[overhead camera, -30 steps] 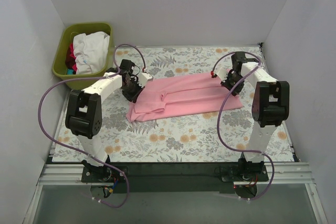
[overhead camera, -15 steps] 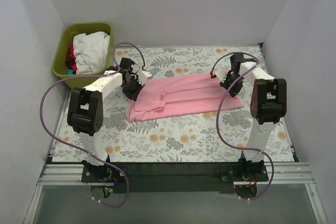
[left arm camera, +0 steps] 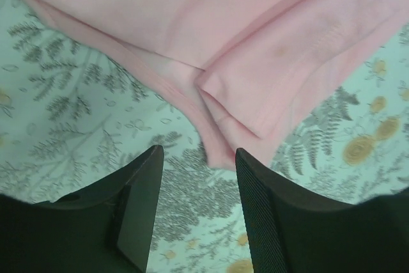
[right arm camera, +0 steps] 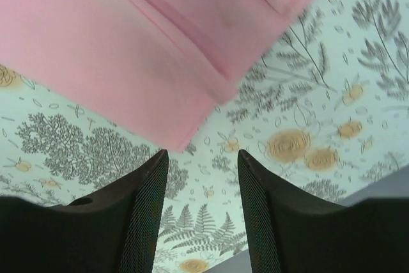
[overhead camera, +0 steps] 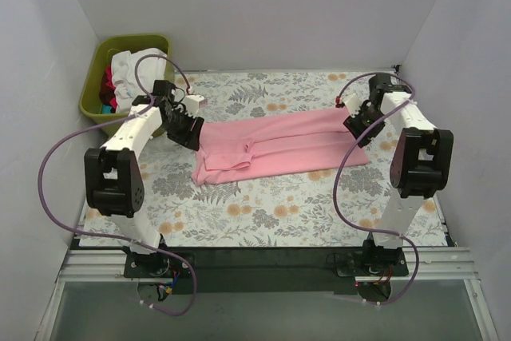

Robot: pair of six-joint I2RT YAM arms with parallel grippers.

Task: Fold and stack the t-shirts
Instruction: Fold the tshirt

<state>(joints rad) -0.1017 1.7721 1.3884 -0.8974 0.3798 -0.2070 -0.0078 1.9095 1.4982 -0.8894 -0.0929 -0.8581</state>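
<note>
A pink t-shirt (overhead camera: 279, 145) lies flat on the floral table, folded lengthwise into a long band. In the left wrist view its folded end (left arm camera: 192, 23) with a sleeve hem fills the upper part. My left gripper (overhead camera: 185, 125) hangs just off the shirt's left end, open (left arm camera: 199, 155), with only tablecloth between its fingers. Off the shirt's right end, my right gripper (overhead camera: 363, 121) is also open (right arm camera: 203, 156) and holds nothing. The shirt's corner (right arm camera: 128, 49) lies just beyond its fingertips.
A green basket (overhead camera: 94, 85) at the back left holds white and red clothing (overhead camera: 136, 69). White walls close in the table on three sides. The table's right edge (right arm camera: 377, 187) shows near the right gripper. Purple cables loop from both arms.
Both grippers have opened and let go of the shirt's ends. The left arm has drawn back left toward the basket, the right arm outward to the right. The shirt lies as before.
</note>
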